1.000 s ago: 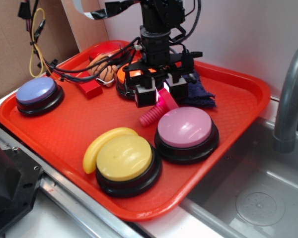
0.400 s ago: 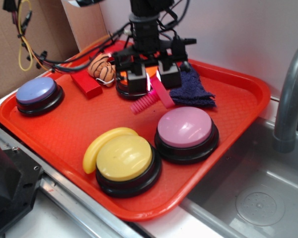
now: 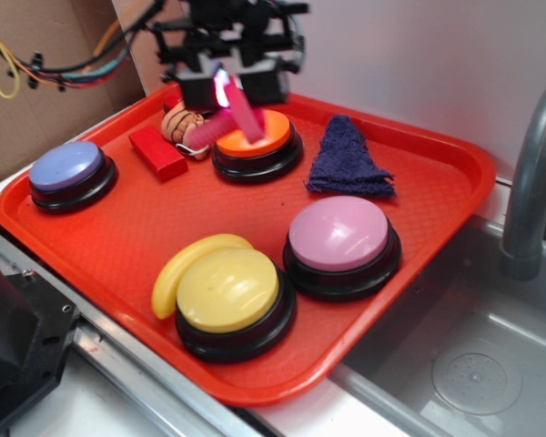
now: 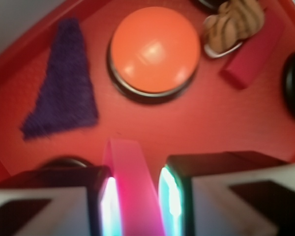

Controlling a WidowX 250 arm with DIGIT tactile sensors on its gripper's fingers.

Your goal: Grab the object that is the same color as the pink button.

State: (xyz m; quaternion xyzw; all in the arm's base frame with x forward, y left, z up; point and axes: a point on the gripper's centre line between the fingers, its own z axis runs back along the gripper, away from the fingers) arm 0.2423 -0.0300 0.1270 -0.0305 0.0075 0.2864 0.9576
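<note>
My gripper [image 3: 229, 88] hangs high over the back of the tray, above the orange button, and is shut on the pink toy bolt [image 3: 232, 116]. The bolt's flat head sits between the fingers while its ribbed shaft sticks down and left toward the striped toy. In the wrist view the bolt's pink head [image 4: 132, 187] fills the gap of the gripper [image 4: 135, 205], with its lit pads on either side. The pink button [image 3: 338, 233] with its mauve dome on a black base rests on the tray at the front right, well away from the gripper.
On the red tray [image 3: 437, 164] lie an orange button [image 3: 259, 141], a lavender-blue button [image 3: 66, 168], a yellow button [image 3: 227, 291] beside a yellow banana shape [image 3: 184, 264], a red block [image 3: 157, 152], a striped orange toy [image 3: 184, 126] and a dark blue cloth [image 3: 348, 159]. A sink and faucet [image 3: 532, 173] are at the right.
The gripper has risen from the tray and moved back and left, lifting the pink bolt with it from beside the pink button to above the orange button.
</note>
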